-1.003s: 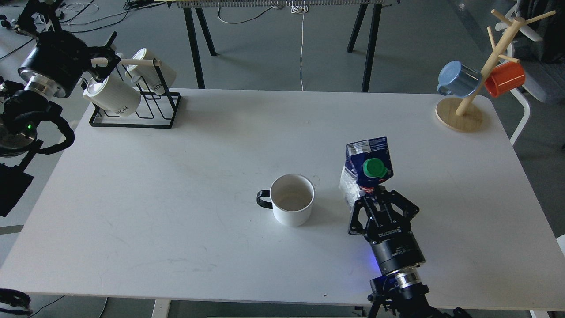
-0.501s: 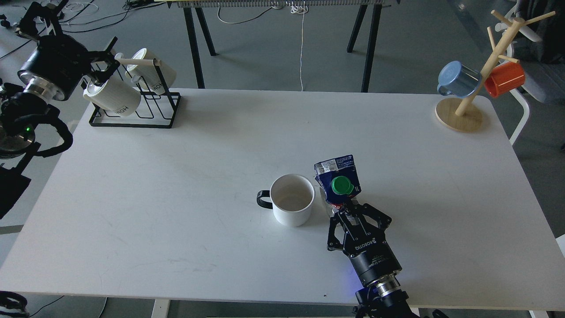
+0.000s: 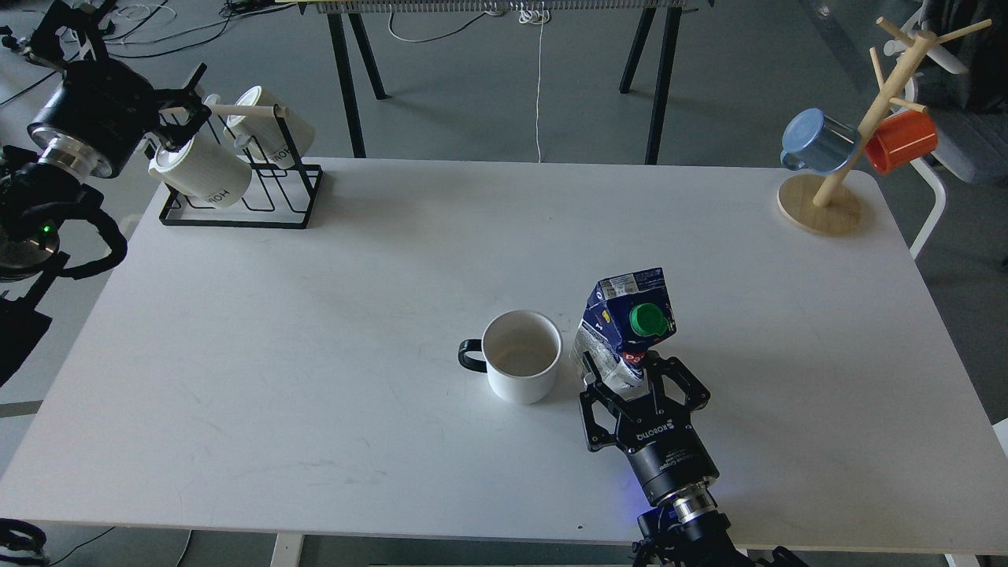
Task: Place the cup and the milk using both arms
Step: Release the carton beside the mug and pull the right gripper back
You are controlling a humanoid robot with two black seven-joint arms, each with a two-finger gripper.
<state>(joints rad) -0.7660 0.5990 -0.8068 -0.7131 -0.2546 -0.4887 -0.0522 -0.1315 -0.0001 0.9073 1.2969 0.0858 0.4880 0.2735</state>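
- The white bench (image 3: 394, 260) is wide, with bare surface across its middle, left and far right.
- A black wire rack (image 3: 260, 185) with two pale mugs sits at the far left corner; a wooden mug tree (image 3: 835, 185) stands at the far right corner.
- The right hand (image 3: 630, 374) is clenched on the milk carton (image 3: 626, 323), blue and white with a green cap (image 3: 647, 319), tilted, just right of the cup.
- The white cup (image 3: 521, 358), black handle pointing left, stands upright and empty near the front centre.
- The left hand (image 3: 185, 110) hovers at the rack; I cannot tell its grip.
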